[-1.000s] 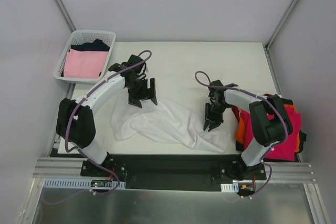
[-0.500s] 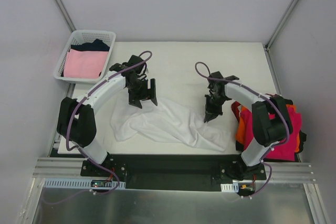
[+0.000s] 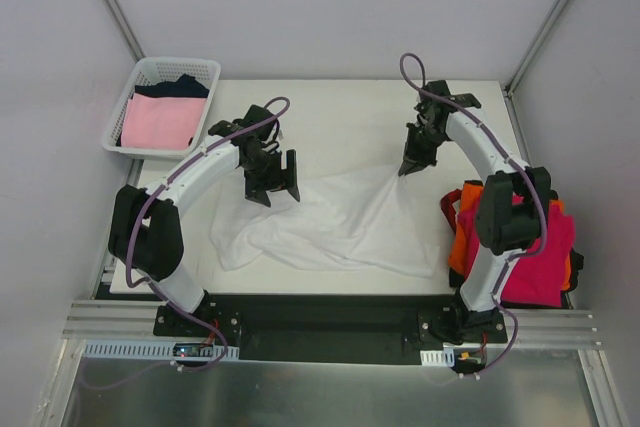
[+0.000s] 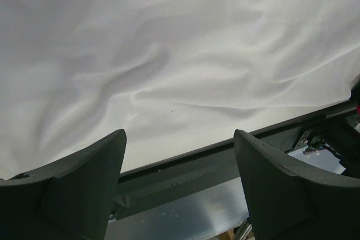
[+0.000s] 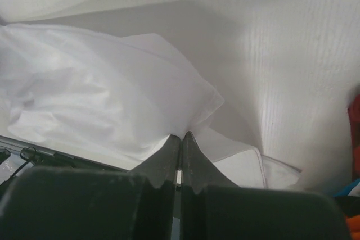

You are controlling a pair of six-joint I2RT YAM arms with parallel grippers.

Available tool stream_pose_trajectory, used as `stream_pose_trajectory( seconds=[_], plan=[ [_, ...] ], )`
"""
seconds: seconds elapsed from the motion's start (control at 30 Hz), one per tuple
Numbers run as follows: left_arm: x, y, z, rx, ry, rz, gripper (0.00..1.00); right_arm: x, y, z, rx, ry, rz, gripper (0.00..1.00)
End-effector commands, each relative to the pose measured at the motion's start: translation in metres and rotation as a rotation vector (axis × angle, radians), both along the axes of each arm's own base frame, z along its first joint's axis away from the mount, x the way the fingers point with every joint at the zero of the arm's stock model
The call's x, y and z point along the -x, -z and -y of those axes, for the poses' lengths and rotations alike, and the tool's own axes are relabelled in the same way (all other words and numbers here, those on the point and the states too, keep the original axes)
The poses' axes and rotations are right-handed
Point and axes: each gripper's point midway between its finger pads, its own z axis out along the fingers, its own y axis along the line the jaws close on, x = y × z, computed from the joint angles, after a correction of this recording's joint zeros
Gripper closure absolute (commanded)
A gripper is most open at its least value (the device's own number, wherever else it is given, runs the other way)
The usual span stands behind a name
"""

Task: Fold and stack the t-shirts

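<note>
A white t-shirt (image 3: 330,227) lies rumpled across the middle of the table. My right gripper (image 3: 405,171) is shut on its far right edge and holds that corner up, stretched toward the back; the pinched cloth (image 5: 185,111) shows in the right wrist view. My left gripper (image 3: 275,191) is open and empty, just above the shirt's far left part; the cloth (image 4: 169,71) fills its wrist view. A pile of magenta-red (image 3: 540,257) and orange (image 3: 462,237) shirts lies at the table's right edge. A pale pink shirt (image 3: 160,122) and a navy one (image 3: 180,87) lie in the basket.
The white lattice basket (image 3: 125,107) stands at the table's far left corner. The table's front edge and a metal rail (image 4: 185,167) show in the left wrist view. White walls close in the back and sides.
My right gripper has closed on the white shirt's right edge and pulled it up and toward the far right, spreading the cloth. The left arm has not moved.
</note>
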Motion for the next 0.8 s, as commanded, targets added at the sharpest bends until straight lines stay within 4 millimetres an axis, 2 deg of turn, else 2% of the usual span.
stream_pose_trajectory(
  seconds=[0.0,0.1,0.23,0.6,0.7,0.73,0.77],
  plan=[
    [0.001,-0.006,0.003,0.009,0.004,-0.003,0.23,-0.02,-0.004,0.014,-0.006,0.019,0.003,0.99],
    [0.0,-0.007,0.004,0.014,0.007,-0.005,0.22,-0.038,-0.002,0.015,-0.034,0.039,0.021,0.99],
    [0.001,-0.005,0.004,0.011,0.005,-0.011,0.22,-0.064,-0.014,0.021,-0.051,0.065,0.083,0.99],
    [0.007,0.002,0.003,0.007,0.0,-0.043,0.22,-0.113,-0.032,0.06,-0.107,0.186,0.205,0.99],
    [0.008,0.003,0.003,0.008,0.001,-0.048,0.23,-0.128,-0.027,0.06,-0.157,0.209,0.202,0.99],
    [0.008,0.004,0.003,0.007,0.001,-0.049,0.22,-0.132,-0.015,0.066,-0.166,0.232,0.171,0.98],
    [0.009,0.005,0.003,0.006,0.001,-0.054,0.22,-0.134,-0.011,0.067,-0.176,0.236,0.159,0.97]
  ],
)
